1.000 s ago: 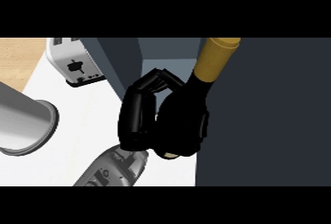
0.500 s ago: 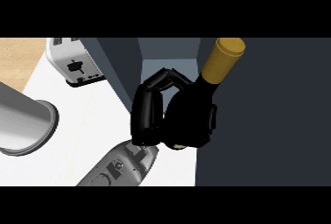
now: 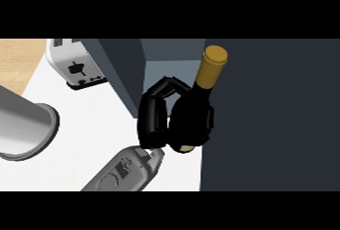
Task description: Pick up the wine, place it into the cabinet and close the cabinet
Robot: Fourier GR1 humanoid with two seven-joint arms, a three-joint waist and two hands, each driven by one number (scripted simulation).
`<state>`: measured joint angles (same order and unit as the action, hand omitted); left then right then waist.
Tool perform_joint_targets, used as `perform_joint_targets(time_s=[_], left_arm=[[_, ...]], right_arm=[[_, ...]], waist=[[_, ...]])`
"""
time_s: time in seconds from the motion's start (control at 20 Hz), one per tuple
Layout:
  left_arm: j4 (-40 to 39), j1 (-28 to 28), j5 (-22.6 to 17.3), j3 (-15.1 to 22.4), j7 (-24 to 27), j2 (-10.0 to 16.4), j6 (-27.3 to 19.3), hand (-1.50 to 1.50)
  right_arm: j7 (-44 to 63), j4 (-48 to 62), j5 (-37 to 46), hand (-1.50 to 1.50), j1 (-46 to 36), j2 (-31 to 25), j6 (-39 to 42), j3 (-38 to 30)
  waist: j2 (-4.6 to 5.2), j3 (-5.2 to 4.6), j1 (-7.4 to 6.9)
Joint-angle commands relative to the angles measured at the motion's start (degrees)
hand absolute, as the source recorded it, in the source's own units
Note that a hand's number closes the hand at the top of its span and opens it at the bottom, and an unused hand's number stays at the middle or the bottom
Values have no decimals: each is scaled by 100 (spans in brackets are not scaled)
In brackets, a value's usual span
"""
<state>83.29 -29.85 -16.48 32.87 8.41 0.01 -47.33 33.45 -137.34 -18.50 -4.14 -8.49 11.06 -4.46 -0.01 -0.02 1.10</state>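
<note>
The robot's left hand [image 3: 154,121] is clamped around the wine [image 3: 210,72] at the edge of the dark cabinet [image 3: 272,117] — black fingers curled about the bottle's dark body, hiding most of it. The gold-coloured neck and cap rise clear above the hand, tilted slightly to the right against the cabinet's dark panel. The grey forearm enters from the lower edge, over the white counter [image 3: 86,121]. A silver toaster [image 3: 76,67] stands on the counter at upper left — well apart from the bottle.
</note>
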Motion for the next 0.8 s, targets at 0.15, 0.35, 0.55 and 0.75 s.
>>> perform_joint_targets(time_s=[0.15,0.35,0.55,0.75], left_arm=[[-504,413,250,-71,495,76,245,150],[-942,236,330,-98,751,1,111,150],[-1104,153,21,111,1099,0,-85,150],[-1400,-39,-160,-276,1317,0,26,150]], right_arm=[[617,-868,-459,-150,-31,-118,-271,-148],[270,-823,-721,-150,227,-171,-12,-408],[741,-837,-860,-150,-207,-325,-248,-476],[60,-419,-688,-150,138,-172,146,-443]], waist=[[-9,-2,-60],[-5,2,-12],[-4,-2,-10],[1,3,-28]])
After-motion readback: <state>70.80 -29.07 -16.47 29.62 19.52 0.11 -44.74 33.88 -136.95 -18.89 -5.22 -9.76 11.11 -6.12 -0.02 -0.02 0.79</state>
